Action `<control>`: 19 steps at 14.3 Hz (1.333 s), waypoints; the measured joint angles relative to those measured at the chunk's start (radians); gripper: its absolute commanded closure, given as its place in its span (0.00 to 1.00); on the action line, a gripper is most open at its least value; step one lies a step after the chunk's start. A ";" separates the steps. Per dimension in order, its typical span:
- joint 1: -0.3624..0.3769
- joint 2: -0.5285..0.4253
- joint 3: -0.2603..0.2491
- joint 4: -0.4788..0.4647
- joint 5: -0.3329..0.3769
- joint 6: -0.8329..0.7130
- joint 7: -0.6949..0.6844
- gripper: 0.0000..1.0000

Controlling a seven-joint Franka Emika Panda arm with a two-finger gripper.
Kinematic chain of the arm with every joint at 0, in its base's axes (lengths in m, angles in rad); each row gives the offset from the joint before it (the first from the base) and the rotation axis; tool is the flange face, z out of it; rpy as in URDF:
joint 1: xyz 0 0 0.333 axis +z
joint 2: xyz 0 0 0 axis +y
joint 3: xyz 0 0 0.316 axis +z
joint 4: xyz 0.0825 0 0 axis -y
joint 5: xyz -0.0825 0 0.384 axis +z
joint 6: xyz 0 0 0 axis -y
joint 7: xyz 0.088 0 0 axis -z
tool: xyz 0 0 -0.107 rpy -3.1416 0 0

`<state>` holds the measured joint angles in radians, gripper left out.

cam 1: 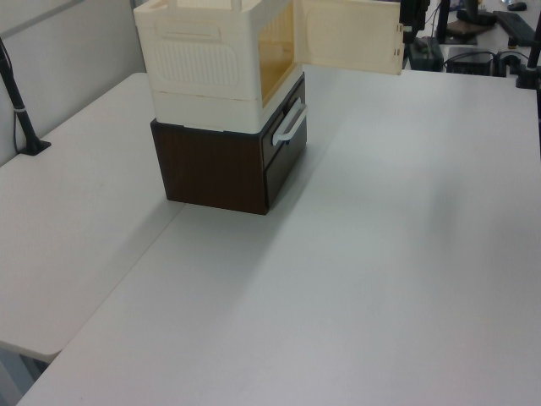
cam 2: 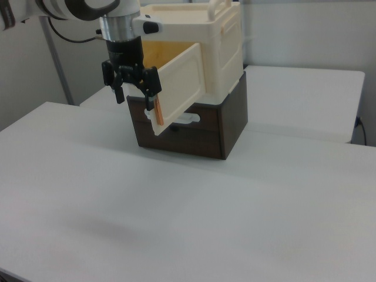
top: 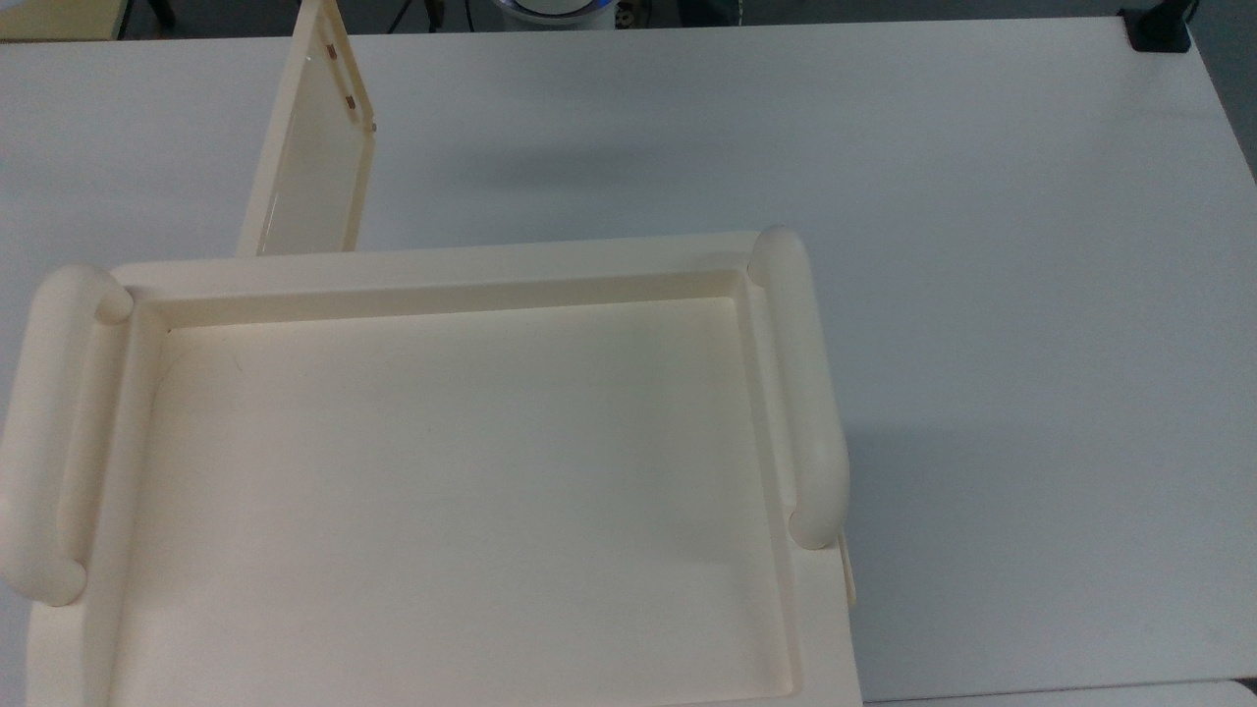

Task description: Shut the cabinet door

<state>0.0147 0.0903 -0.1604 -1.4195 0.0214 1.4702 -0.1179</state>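
Note:
The cabinet (cam 2: 220,44) is a cream plastic box with a recessed top (top: 452,491) and tube handles, stacked on a dark brown drawer unit (cam 2: 194,129). Its cabinet door (cam 2: 179,88) stands swung wide open, sticking out from the front; it also appears in the top view as the cabinet door (top: 314,157) and in the left view as the cabinet door (cam 1: 351,34). My gripper (cam 2: 135,94) hangs just outside the door's free edge, on the right view's left. Its black fingers are spread open with nothing between them.
The brown drawer unit (cam 1: 224,165) has a white handle (cam 1: 290,125) on its front. The white table (top: 884,196) spreads wide in front of the cabinet. A black clamp (top: 1159,29) sits at the table's far corner, and a black post (cam 1: 21,110) stands at the left view's left.

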 measured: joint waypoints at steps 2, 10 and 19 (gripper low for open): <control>0.000 -0.001 -0.009 0.001 0.000 -0.024 -0.041 0.00; 0.000 -0.005 -0.021 0.001 0.000 -0.050 -0.076 0.00; 0.000 -0.006 -0.022 0.001 0.000 -0.050 -0.112 0.17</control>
<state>0.0147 0.0847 -0.1819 -1.4185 0.0214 1.4197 -0.2304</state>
